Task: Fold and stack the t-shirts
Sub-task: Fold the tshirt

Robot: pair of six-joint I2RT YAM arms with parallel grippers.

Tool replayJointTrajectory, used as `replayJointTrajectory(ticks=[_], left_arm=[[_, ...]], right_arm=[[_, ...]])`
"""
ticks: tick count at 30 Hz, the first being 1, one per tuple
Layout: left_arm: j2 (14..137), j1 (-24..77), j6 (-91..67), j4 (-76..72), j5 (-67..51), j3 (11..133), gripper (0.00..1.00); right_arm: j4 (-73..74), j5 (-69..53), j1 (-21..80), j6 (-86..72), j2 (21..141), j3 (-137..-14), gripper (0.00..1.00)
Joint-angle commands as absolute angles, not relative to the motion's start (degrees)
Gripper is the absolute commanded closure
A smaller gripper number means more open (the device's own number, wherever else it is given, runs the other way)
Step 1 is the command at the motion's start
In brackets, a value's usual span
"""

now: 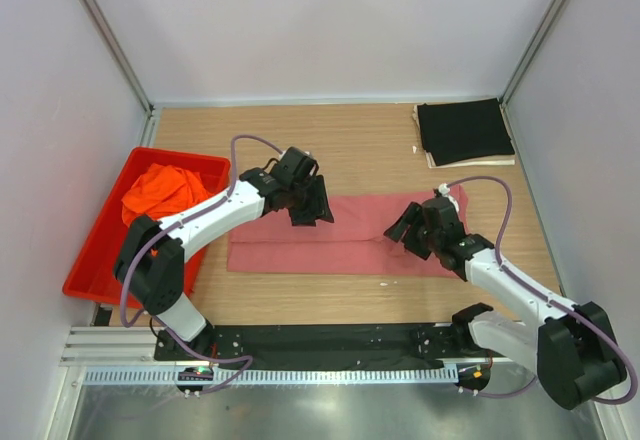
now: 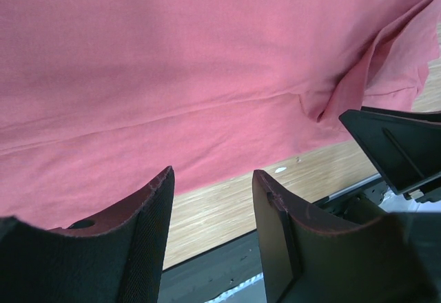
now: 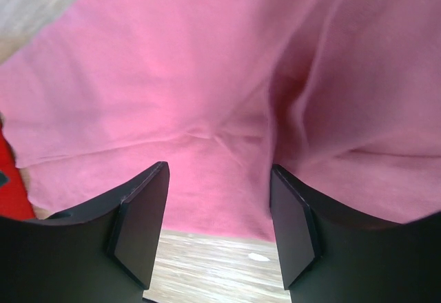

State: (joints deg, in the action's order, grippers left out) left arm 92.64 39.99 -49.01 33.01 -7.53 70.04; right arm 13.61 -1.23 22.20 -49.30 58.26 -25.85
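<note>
Rose-red t-shirt [image 1: 340, 245], both end effectors [image 2: 212, 179] [image 3: 219, 179] parted above

No writing, label, brand, number or sign could be read in any of the three views.

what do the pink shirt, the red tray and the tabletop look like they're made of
Rose-red shirt: soft matte cloth, possibly cotton; it lies limp with creases and a seam line.
Red tray: likely rigid plastic, smooth and evenly coloured, with straight upright walls.
Table: pale wood or wood-look laminate with fine straight grain; which of the two cannot be told.
</note>
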Motion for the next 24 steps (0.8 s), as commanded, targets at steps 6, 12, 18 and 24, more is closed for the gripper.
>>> replayJointTrajectory(ticks=[6,12,18,24], left_arm=[[93.0,39.6,-48.3,32.1,-7.7,71.5,0.49],[92.5,39.6,-48.3,31.6,-7.6,70.6,0.49],[92.4,39.5,-48.9,30.8,-8.2,69.7,0.49],[92.1,39.5,-49.1,30.5,-8.1,69.0,0.49]], right_arm=[[6.0,-2.8,23.8,-51.5,64.2,-31.8,0.35],[6.0,-1.8,23.9,-51.8,64.9,-32.2,0.36],[1.4,-3.2,24.3,-52.6,68.9,-30.8,0.36],[1.5,-2.9,25.8,-50.2,73.6,-34.8,0.36]])
